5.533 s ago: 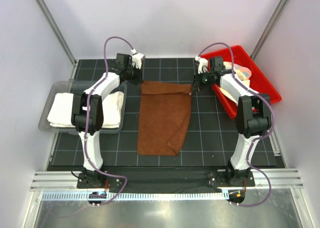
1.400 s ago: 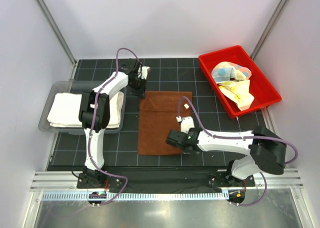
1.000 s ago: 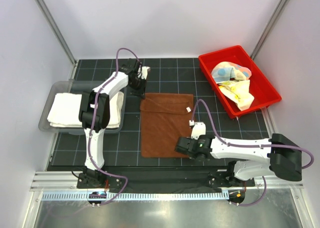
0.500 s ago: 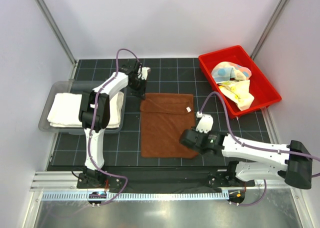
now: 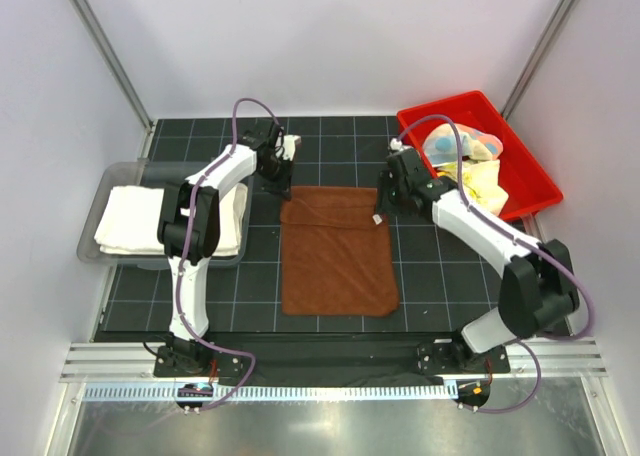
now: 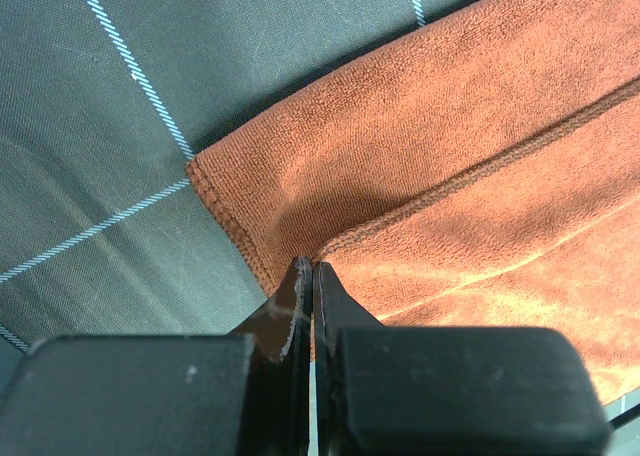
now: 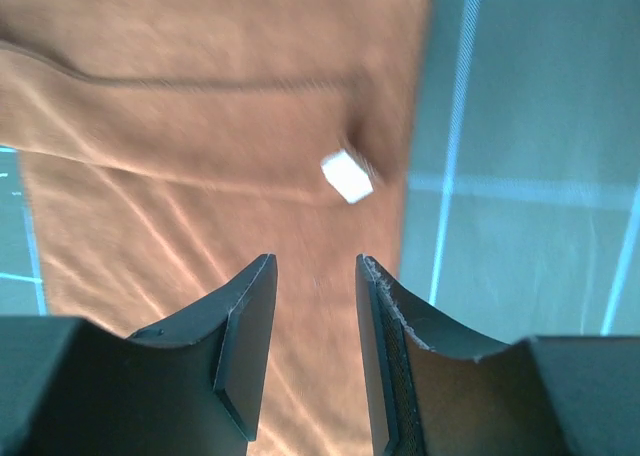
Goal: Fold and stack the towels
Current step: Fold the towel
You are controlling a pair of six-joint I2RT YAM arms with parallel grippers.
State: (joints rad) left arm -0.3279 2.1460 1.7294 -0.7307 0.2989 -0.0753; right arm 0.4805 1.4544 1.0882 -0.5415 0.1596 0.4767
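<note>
Your brown towel (image 5: 337, 251) lies folded flat mid-mat (image 5: 430, 286), with open mat left, right and beyond. Only the left wrist view shows its doubled hem at the far-left corner. There the left gripper (image 6: 307, 276) is closed, tips touching cloth. The right gripper (image 7: 315, 261) hovers over the far-right corner by a white tag (image 7: 347, 176), jaws parted and empty, arm stretched forward.

From high above the near edge, the top camera takes in the whole black gridded mat (image 5: 330, 136) — both wrist cameras look down close, sharing with it the flat brown terry towel (image 5: 335, 251).
</note>
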